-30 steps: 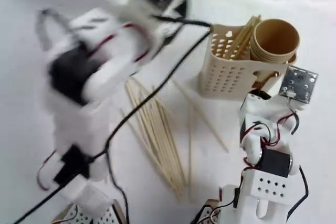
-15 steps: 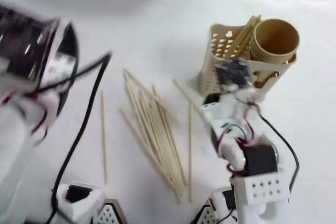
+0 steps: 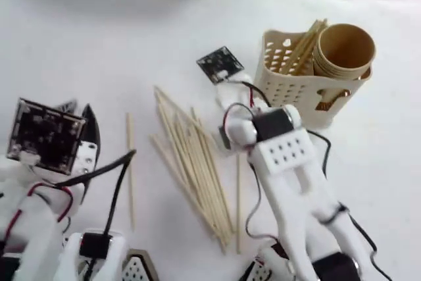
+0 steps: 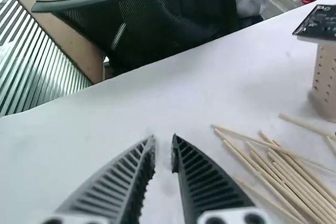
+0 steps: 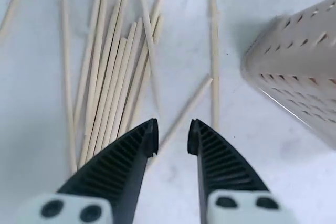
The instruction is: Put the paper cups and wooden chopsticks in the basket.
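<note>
A cream perforated basket (image 3: 289,93) at the back right holds stacked paper cups (image 3: 345,51) and a few wooden chopsticks (image 3: 304,43). A loose pile of chopsticks (image 3: 194,166) lies on the white table left of it, also seen as a pile (image 5: 113,72) and as a pile (image 4: 273,163). My right gripper (image 5: 172,134) hangs open just above the table between the pile and the basket (image 5: 299,66), with one stray chopstick (image 5: 185,113) lying ahead of its tips. My left gripper (image 4: 163,145) is narrowly open and empty, low over bare table left of the pile.
One chopstick (image 3: 129,169) lies apart on the left, another (image 3: 238,189) right of the pile. The right arm (image 3: 283,156) stretches from the front edge to the basket. The left arm (image 3: 46,139) stands at the front left. An office chair (image 4: 173,14) is beyond the table.
The left arm swung from over the table's middle to the front left. The right arm moved from the basket's right side leftward, to between the basket and the pile.
</note>
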Available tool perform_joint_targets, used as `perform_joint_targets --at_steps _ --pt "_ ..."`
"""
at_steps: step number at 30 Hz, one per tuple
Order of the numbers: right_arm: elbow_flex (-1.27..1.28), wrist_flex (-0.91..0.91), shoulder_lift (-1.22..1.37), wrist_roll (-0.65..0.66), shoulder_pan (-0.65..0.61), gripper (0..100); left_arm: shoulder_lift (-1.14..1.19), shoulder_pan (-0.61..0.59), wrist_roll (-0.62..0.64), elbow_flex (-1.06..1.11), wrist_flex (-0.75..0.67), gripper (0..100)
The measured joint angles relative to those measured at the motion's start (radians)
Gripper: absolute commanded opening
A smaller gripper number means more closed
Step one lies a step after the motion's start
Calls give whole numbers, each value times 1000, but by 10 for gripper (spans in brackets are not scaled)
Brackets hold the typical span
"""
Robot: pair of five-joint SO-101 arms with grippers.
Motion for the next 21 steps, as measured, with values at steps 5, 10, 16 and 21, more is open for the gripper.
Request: perform_joint_targets --at_steps 5,10,16,21 --pt "-84 0 181 5 -40 116 -212 -55 0 373 -146 75" --pt "-184 0 350 6 -84 118 -393 -92 0 651 -218 76" --pt "-344 0 566 6 -84 120 -532 -149 0 853 -270 76" --pt "-436 -3 735 6 -87 120 -591 -166 0 967 -321 76"
